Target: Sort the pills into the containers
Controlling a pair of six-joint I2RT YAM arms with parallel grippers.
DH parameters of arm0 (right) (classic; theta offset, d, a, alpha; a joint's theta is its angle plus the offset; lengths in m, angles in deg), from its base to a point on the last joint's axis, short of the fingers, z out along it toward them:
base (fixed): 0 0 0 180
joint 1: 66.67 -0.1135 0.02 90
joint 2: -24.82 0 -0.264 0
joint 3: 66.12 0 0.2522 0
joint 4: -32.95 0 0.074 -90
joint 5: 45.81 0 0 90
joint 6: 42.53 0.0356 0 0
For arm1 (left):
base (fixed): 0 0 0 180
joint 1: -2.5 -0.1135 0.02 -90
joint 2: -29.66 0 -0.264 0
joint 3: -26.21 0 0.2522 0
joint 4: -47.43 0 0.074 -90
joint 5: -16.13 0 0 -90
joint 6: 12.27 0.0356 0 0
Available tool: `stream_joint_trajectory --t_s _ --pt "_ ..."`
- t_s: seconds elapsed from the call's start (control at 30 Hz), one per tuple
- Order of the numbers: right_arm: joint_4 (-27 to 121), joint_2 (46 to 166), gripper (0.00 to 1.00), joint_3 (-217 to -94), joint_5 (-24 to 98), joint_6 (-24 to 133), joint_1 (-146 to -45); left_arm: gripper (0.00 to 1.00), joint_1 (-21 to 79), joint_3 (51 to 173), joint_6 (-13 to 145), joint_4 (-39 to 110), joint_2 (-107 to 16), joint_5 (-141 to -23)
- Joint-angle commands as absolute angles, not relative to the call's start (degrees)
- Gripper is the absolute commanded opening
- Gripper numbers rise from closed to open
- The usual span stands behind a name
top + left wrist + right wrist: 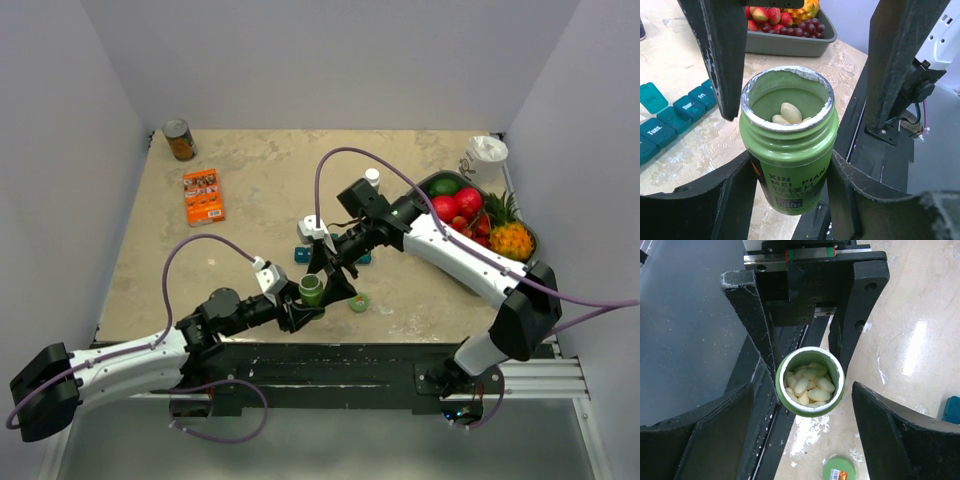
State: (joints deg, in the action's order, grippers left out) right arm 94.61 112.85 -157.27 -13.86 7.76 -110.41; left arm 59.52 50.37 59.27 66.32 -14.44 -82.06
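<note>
My left gripper [308,303] is shut on an open green pill bottle [312,290] and holds it upright near the table's front edge. In the left wrist view the bottle [790,150] sits between my fingers [715,200], with pale oval pills [790,112] inside. My right gripper [337,278] is open right above the bottle, its jaws either side of the mouth [810,382] without touching it. The bottle's green cap [359,301] lies on the table [839,470]. The teal pill organiser [303,255] lies behind, partly hidden by the right arm; some lids stand open [670,117].
A grey fruit tray [528,232] stands at the right. A small white-capped bottle [372,178] and a white jar [487,155] are at the back right, a tin can [180,140] and an orange box [203,195] at the back left. The black base rail [330,362] runs along the front.
</note>
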Motion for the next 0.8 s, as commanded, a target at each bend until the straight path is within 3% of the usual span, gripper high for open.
stream_joint_trajectory --t_s 0.0,0.2,0.43,0.63,0.7,0.77 --pt "92.59 113.15 0.81 -157.05 -15.23 9.32 -111.22 0.00 59.37 53.77 60.06 74.02 -15.60 -82.05" --pt "92.77 114.03 0.71 -157.58 -14.96 9.50 -111.40 0.00 59.37 54.03 59.54 73.93 -15.52 -79.58" --pt "91.97 114.47 0.40 -157.67 -14.79 10.82 -111.40 0.00 59.37 53.51 59.18 73.67 -14.91 -78.88" --pt "92.41 114.29 0.28 -157.85 -14.61 10.64 -111.31 0.00 59.37 53.33 59.18 72.35 -13.50 -78.53" --pt "92.50 114.03 0.27 -157.84 -14.61 10.64 -111.40 0.10 59.37 53.07 58.83 71.73 -12.36 -78.00" --pt "92.50 113.85 0.27 -157.84 -14.53 10.64 -111.23 0.26 59.37 52.54 58.05 71.64 -10.87 -77.30"
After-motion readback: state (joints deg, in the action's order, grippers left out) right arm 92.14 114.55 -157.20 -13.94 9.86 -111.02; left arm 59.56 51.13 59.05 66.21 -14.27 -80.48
